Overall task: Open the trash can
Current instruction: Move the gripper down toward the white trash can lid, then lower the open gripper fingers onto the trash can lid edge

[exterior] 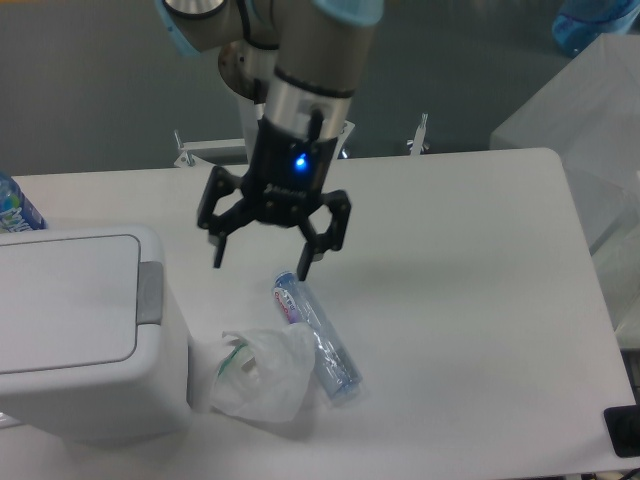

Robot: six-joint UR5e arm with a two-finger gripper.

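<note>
One trash can (pixel 85 335) sits at the front left of the surface (pixel 470 280), lid down. One hand (pixel 260 267) hovers spread wide, holding nothing, right of it. Also one crumpled white bag (pixel 262 372) and one clear tube (pixel 316 335), touching.

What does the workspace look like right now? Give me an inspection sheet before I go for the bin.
Surface: white table, no spills seen.
Job's things: trash can at the left edge, lid shut, grey push tab facing the gripper.
Clutter: crumpled white plastic bag beside a clear tube; a bottle partly visible behind the can.
Grippers: gripper open, empty, above the table right of the can.
Cables: nothing seen.
Surroundings: translucent sheeting at right.
</note>
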